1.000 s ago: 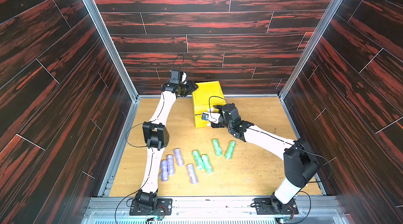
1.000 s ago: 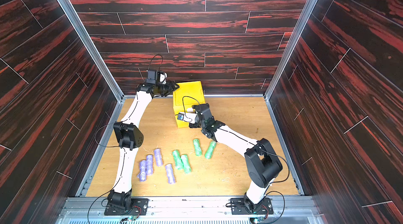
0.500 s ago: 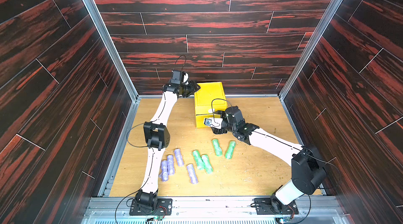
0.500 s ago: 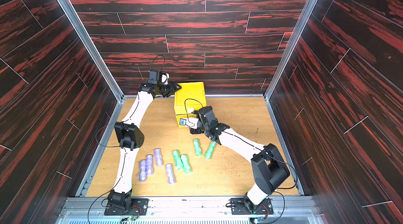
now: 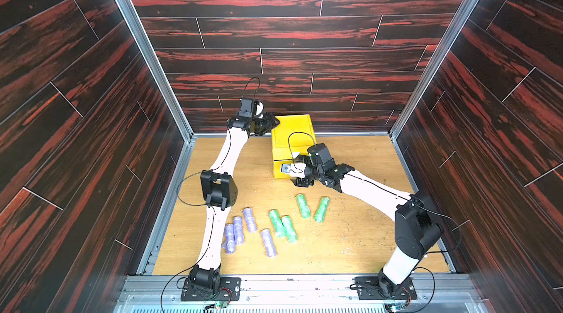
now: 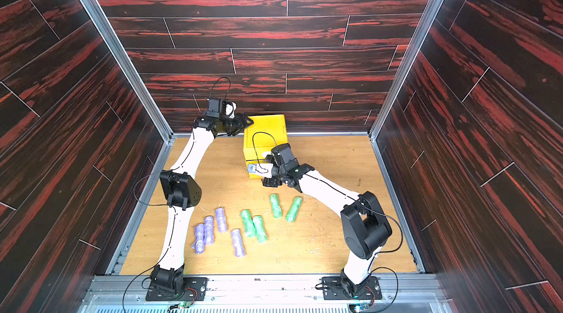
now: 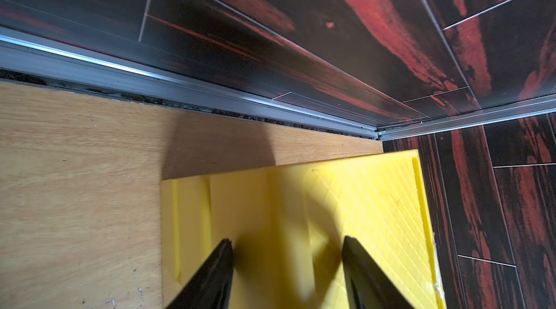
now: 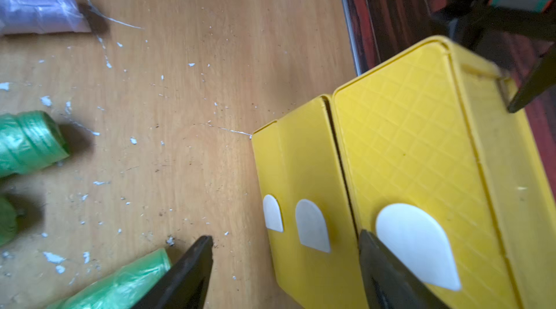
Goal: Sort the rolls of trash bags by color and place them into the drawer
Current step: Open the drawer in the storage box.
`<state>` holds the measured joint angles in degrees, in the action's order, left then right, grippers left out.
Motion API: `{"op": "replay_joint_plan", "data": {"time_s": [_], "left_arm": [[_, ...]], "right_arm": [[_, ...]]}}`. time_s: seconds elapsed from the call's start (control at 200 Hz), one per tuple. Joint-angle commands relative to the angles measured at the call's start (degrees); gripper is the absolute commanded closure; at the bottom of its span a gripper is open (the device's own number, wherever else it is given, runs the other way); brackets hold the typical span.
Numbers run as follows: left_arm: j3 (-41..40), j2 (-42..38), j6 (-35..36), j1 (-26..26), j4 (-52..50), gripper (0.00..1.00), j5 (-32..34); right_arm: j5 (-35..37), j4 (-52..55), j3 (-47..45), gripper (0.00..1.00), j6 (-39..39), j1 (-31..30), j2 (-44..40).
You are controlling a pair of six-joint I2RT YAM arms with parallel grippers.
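Pale wooden tabletop, walled in by dark red-streaked panels, carries the drawer close to the back wall. Four green rolls and four lilac rolls lie loose well in front of the drawer. At the drawer's rear upper edge the left gripper has its jaws partly apart, gripping nothing, while the right gripper sits just before the drawer's white-patched front, jaws wide and empty.

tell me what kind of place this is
Probably a robot test cell, not a home: a left arm and right arm bolted to a metal rail, dark wood-print walls in aluminium framing, and a plywood floor.
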<state>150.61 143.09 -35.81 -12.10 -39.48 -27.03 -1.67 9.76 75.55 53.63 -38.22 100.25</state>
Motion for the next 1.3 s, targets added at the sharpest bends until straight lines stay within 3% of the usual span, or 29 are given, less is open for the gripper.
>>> {"op": "replay_joint_plan", "data": {"time_s": [0.0, 0.436, 0.927, 1.293], "left_arm": [[0.29, 0.33, 0.31, -1.80, -4.74, 0.39, -3.35], [0.26, 0.35, 0.48, -1.79, -4.90, 0.39, -3.47], [0.13, 0.35, 0.67, -1.84, -5.18, 0.40, -3.47], [0.30, 0.62, 0.74, -1.79, -5.37, 0.40, -3.25]], "right_arm": [[1.41, 1.90, 1.42, 0.19, -1.08, 0.42, 1.51], [8.64, -3.09, 5.78, 0.18, -0.47, 0.60, 8.11], [8.88, -1.05, 5.38, 0.20, -1.68, 1.40, 11.98], [7.27, 6.97, 2.73, 0.24, -3.41, -0.65, 7.03]]}}
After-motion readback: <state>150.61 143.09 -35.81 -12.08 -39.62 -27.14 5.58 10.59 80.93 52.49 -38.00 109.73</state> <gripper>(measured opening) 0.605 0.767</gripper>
